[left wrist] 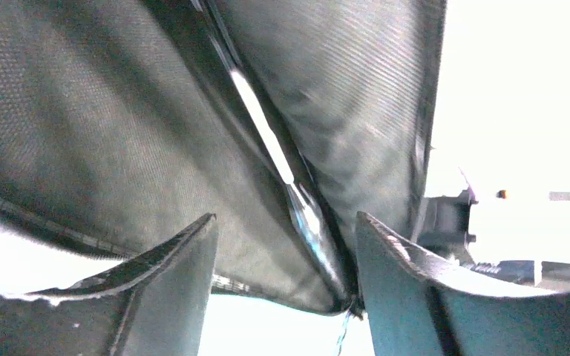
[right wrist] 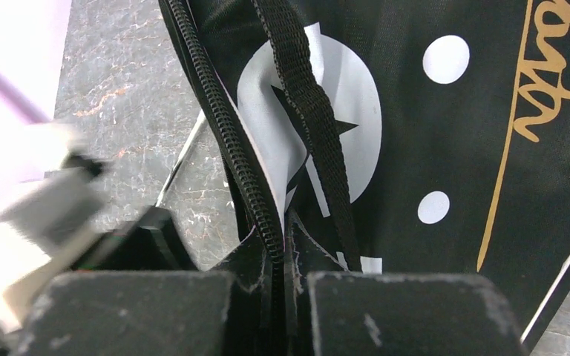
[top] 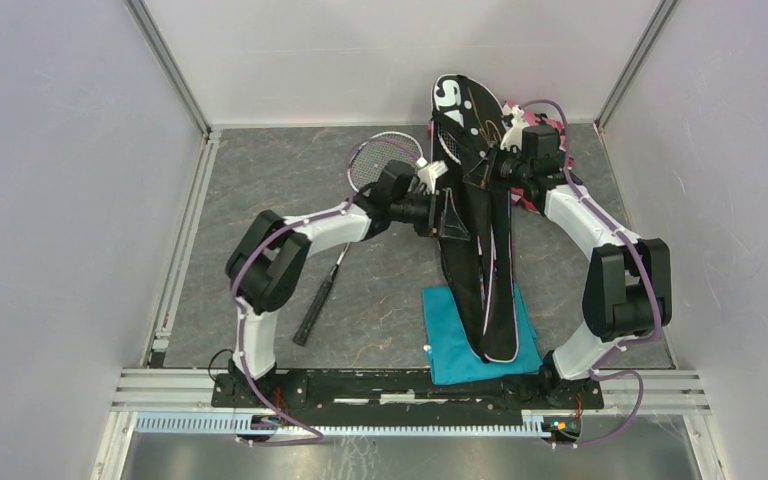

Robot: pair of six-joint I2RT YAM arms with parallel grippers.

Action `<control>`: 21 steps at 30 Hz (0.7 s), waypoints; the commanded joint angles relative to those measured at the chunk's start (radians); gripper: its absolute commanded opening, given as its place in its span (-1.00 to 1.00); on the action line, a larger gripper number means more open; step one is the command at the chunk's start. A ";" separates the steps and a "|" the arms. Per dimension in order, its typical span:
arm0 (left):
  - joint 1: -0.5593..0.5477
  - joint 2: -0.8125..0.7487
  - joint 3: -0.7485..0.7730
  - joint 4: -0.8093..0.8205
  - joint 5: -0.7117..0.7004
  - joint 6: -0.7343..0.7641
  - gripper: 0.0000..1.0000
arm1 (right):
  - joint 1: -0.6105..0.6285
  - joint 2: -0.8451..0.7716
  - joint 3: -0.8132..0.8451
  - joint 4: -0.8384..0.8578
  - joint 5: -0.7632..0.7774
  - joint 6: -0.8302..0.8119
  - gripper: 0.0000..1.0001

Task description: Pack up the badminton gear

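Note:
The black racquet-shaped bag (top: pixel 480 250) lies lengthwise on the table, its wide printed end at the back. My right gripper (top: pixel 501 166) is shut on the bag's zipper edge (right wrist: pixel 226 133), the teeth pinched between its jaws (right wrist: pixel 278 245). My left gripper (top: pixel 437 214) stands open at the bag's left side. In the left wrist view grey bag fabric (left wrist: pixel 119 126) and a shiny strip (left wrist: pixel 267 137) hang between the spread fingers (left wrist: pixel 286 219), close to the right one. One racquet (top: pixel 385 160) lies on the table to the left, its black handle (top: pixel 312 315) pointing toward me.
A teal cloth (top: pixel 450 355) lies under the bag's narrow near end. Pink-black fabric (top: pixel 550 122) sits behind the right wrist at the back. Grey walls close in the table (top: pixel 260 180) on three sides.

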 commanded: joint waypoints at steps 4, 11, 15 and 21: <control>0.074 -0.274 -0.031 -0.319 0.072 0.466 0.62 | -0.027 -0.043 0.030 0.000 -0.033 -0.008 -1.00; 0.221 -0.393 -0.068 -0.611 -0.125 0.790 0.64 | -0.030 -0.048 0.047 0.005 -0.057 -0.011 -1.00; 0.302 -0.399 -0.071 -0.682 -0.241 0.878 0.64 | -0.030 -0.059 0.043 0.010 -0.061 -0.027 -1.00; 0.351 -0.341 -0.047 -0.708 -0.407 0.954 0.63 | -0.030 -0.063 0.035 0.014 -0.073 -0.032 -1.00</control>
